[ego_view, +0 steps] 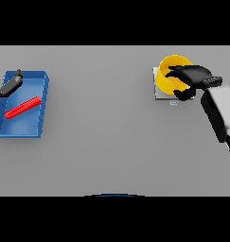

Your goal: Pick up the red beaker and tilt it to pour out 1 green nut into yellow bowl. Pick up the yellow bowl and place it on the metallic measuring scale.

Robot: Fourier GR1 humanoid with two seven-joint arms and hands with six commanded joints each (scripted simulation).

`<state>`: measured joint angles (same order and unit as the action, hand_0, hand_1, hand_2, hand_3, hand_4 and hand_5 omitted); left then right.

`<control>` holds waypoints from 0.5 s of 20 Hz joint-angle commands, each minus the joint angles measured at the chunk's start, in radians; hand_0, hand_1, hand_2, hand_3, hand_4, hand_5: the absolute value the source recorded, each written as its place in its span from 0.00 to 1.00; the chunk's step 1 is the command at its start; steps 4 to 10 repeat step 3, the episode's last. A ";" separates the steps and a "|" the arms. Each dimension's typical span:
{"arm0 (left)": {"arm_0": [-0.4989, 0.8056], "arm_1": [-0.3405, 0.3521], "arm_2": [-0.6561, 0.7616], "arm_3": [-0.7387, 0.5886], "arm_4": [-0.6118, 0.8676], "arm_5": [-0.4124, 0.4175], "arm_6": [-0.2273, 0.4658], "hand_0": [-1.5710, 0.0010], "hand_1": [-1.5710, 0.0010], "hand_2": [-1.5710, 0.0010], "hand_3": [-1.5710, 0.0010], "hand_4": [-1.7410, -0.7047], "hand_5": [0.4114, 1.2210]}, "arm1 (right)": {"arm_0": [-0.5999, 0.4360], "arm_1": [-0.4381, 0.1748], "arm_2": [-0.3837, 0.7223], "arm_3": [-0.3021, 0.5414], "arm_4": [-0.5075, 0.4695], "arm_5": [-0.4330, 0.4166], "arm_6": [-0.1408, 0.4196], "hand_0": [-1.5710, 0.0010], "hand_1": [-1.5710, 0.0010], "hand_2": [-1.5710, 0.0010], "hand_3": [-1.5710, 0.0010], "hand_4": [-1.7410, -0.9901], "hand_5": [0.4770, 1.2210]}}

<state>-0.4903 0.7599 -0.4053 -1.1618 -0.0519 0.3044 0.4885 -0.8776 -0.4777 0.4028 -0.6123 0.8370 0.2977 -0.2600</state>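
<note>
The yellow bowl (169,76) stands on the metallic measuring scale (157,92) at the far right of the table. My right hand (192,78) is at the bowl's right rim, fingers curled over the rim and thumb below it. The red beaker (22,107) lies on its side inside a blue tray (40,85) at the far left. My left hand (11,83) hovers over the tray's upper left part, above the beaker and apart from it, fingers straight. No green nut can be made out.
The blue tray's walls surround the beaker at the table's left edge. A wide stretch of grey table (102,118) lies between tray and scale.
</note>
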 commanded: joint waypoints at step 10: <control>0.004 -0.006 0.002 0.012 0.003 0.003 0.006 1.00 1.00 1.00 1.00 0.98 0.31 | -0.002 -0.004 -0.001 0.014 0.001 0.011 0.008 0.99 0.99 0.98 0.91 0.35 0.35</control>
